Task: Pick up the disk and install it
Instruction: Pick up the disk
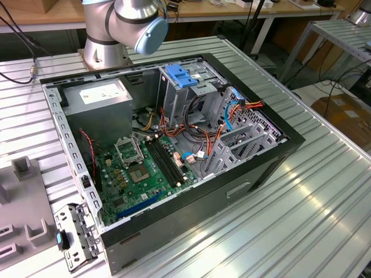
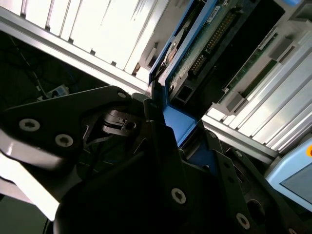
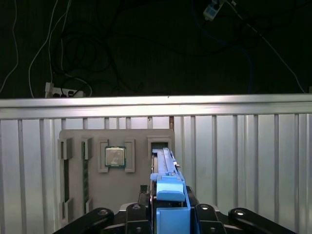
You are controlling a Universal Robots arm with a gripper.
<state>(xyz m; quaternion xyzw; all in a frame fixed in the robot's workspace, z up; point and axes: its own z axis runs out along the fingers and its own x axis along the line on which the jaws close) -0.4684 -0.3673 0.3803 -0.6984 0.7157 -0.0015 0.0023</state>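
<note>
In the first wrist view the disk (image 3: 165,163) stands on its thin edge, a slim silver-metal slab framed in smooth blue plastic, its far end at an open-topped pocket of a matte grey fixture plate (image 3: 136,190). The plate lies on the ribbed aluminium table (image 3: 243,161) and also seats a square processor chip (image 3: 115,156). The black, bolt-studded claw (image 3: 168,214) is clamped narrowly on the disk's blue end, and the second wrist view shows the disk's green circuit-board underside.
</note>
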